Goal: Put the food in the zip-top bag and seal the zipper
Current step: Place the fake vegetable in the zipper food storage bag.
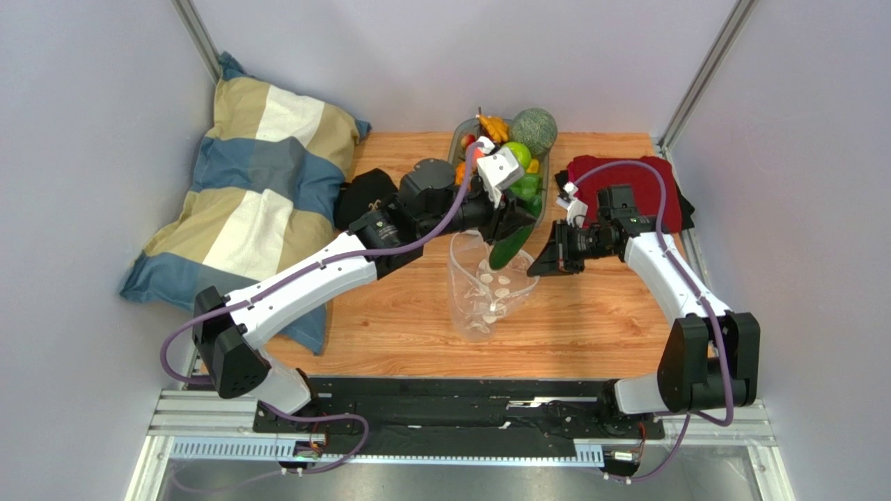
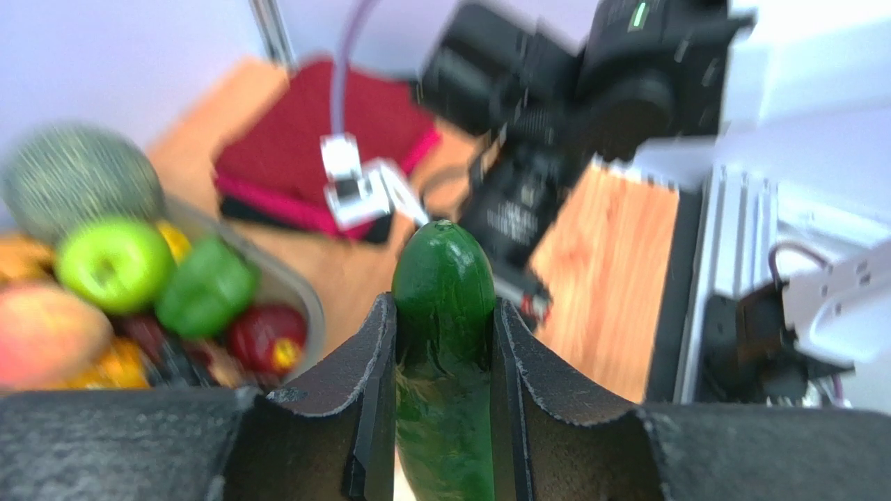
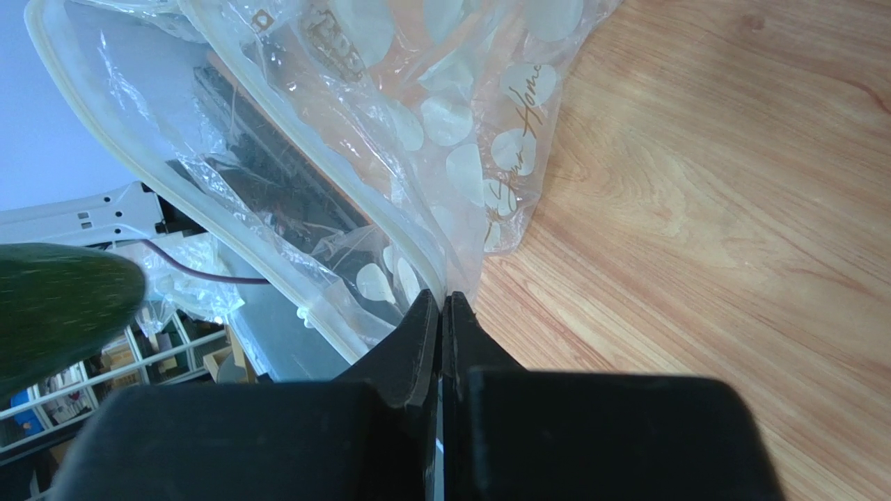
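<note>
Two grips noted. Left jaws, partly open, clamp the cucumber (image 2: 443, 282), its tip hanging below them at the zip-top bag's (image 1: 486, 297) gaping mouth. Right jaws, fully closed, pinch the zipper (image 3: 403, 238) edge, with the bag standing just ahead. The cucumber's rear is visible between the left jaws.

cucumber (image 2: 443, 292) base cropped, fruit (image 2: 113, 263) blurred

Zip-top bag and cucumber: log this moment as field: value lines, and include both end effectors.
left end effector: shut on the cucumber
right end effector: shut on the mouth edge of the zip-top bag
bag mouth: open, unsealed
cucumber: tip over the bag mouth; cannot tell whether it is inside
other food: in the grey tray, behind the bag
table: wooden
</note>
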Robot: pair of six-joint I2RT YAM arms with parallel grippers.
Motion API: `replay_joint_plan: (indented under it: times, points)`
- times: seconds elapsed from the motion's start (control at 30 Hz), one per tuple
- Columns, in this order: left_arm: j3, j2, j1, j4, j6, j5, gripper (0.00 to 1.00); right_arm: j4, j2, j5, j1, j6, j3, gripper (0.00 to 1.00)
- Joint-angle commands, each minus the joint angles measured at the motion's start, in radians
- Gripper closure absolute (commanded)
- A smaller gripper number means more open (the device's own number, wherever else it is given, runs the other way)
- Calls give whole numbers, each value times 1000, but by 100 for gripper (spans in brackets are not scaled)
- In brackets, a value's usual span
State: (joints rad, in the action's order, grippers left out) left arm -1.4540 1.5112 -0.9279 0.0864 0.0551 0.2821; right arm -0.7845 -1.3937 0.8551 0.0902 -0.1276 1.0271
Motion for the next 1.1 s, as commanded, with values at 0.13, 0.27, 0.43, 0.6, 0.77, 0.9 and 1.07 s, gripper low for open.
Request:
replay_joint_plan:
  times: [0.13,0.27,0.43,0.6,0.77,0.9,1.07]
  points:
    - [105,34,0,-149,-95,-50,100,39,2,94,-21,-35,-2,100]
    - [187,8,0,-90,-71,-81,100,51,-24,163,-75,-66,-4,100]
    - [248,-43,-3,-4,-11,-78,96,80,-44,203,-81,-90,-22,100]
    - [81,58,-2,322,95,-103,57,90,-33,185,-81,-90,-36,100]
    - [34,5,32,320,146,-31,25,91,-11,144,-83,-76,-50,100]
    - [-49,-23,55,319,94,-17,6,88,4,98,-81,-63,-61,100]
    - [-187,45,161,300,62,-64,4,88,-2,88,-81,-60,-61,100]
